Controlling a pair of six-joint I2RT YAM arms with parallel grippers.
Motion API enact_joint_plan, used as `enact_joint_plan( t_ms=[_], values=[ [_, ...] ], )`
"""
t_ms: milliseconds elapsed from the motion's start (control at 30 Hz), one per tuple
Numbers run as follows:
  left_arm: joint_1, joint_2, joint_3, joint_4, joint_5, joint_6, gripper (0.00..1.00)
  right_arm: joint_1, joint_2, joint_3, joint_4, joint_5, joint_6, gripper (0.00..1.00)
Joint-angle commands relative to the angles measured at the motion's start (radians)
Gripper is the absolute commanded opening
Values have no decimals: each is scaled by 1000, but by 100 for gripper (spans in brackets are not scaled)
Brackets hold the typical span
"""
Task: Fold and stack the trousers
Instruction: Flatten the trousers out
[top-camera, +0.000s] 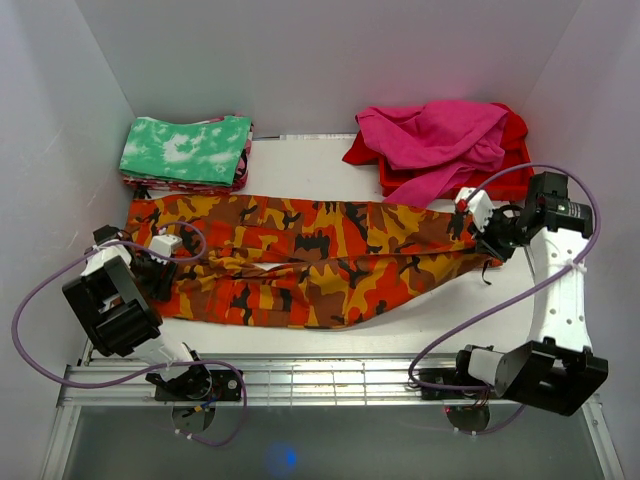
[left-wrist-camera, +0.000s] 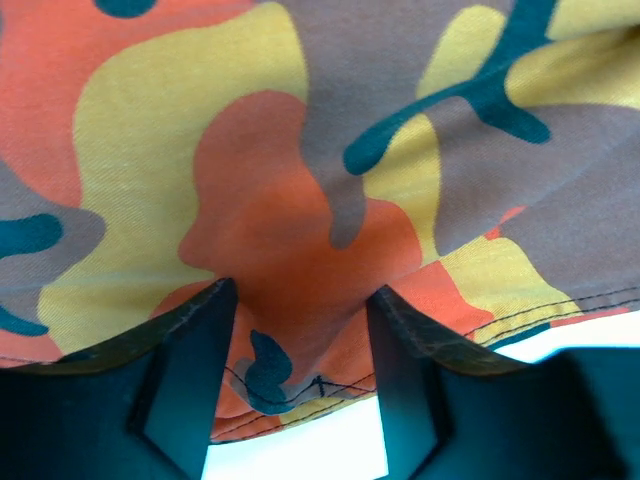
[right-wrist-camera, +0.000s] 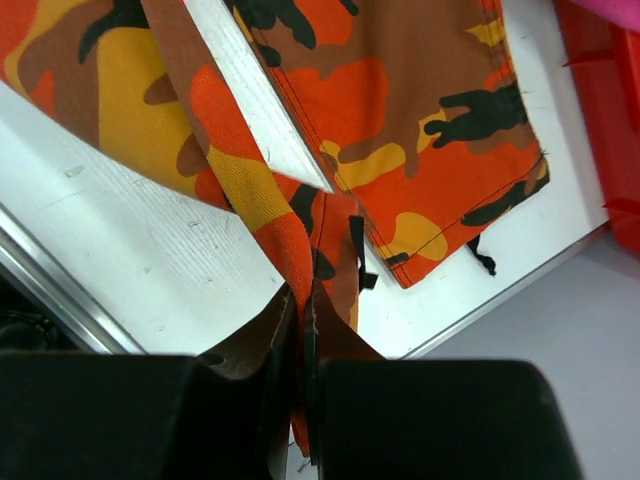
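**Camouflage trousers lie crosswise, one hand at each end**

The long soft trousers in orange, red, yellow and dark brown camouflage (top-camera: 320, 260) stretch across the middle of the white tabletop (top-camera: 300, 165), the lower leg's right end lifted off it by the right hand. Their long axis runs from the left of the top view to the right, with the wide end at the left and the leg ends at the right. That axis decides the coming move, because each arm sits at its own end and neither has to reach across.

The left hand (top-camera: 165, 268) is at the left end, on the lower edge of the cloth. In its wrist view the left hand (left-wrist-camera: 295, 320) has its fingers spread, with the stitched hem lying in the gap between them. The cloth is straddled and does not look clamped.

The right hand (top-camera: 490, 235) is at the far right end. Its wrist view shows the fingers pressed together on a narrow fold of one leg, pinching it near the hem, while the other leg's hem lies flat on the tabletop just beyond.

Both hands are on the lower-frame side of the garment — so a fold of that leg over the upper one looks likely, or else the right end is carried leftward along the axis. The left hand would need to close first.

A folded green-and-white mottled cloth (top-camera: 187, 150) sits at upper left, well apart from the magenta garment (top-camera: 435, 140) at upper right.
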Motion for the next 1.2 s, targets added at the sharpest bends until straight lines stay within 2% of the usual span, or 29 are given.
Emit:
enact_joint_plan(
  t_ms=[0, 167, 333, 400, 500, 600, 700, 833, 867, 900, 933, 1000, 1033, 1100, 1167],
  values=[
    [3, 28, -10, 76, -47, -3, 63, -5, 79, 91, -99, 7, 92, 8],
    [11, 55, -30, 120, -91, 13, 42, -74, 48, -42, -97, 190, -9, 8],
    [49, 92, -43, 143, -128, 60, 38, -226, 72, -254, -93, 421, -102, 8],
    [60, 89, -51, 143, -128, 76, 37, -287, 121, -272, -93, 492, -130, 8],
    [64, 63, -71, 136, -118, 100, 38, -299, 207, -216, -88, 459, -83, 8],
    [64, 25, -86, 102, -59, 119, 41, -290, 418, -72, -81, 338, 28, 8],
    [63, -32, -89, 18, 10, 148, 46, -263, 537, 16, -39, 284, 115, 8],
    [60, -132, -94, -97, 80, 215, 51, -200, 591, 4, 68, 294, 177, 8],
    [60, -176, -96, -142, 105, 229, 58, -185, 594, -11, 108, 305, 184, 8],
    [60, -198, -94, -162, 117, 249, 64, -171, 596, -28, 140, 340, 197, 13],
    [58, -219, -91, -180, 129, 254, 69, -148, 590, -63, 166, 355, 210, 32],
    [58, -274, -66, -237, 175, 257, 81, -132, 568, -84, 238, 394, 223, 51],
    [58, -288, -54, -255, 192, 252, 84, -132, 564, -78, 255, 400, 235, 65],
    [58, -314, -8, -301, 243, 235, 90, -132, 547, -53, 272, 397, 249, 72],
    [57, -311, 38, -314, 268, 186, 93, -132, 530, -19, 265, 367, 261, 72]
  ],
)
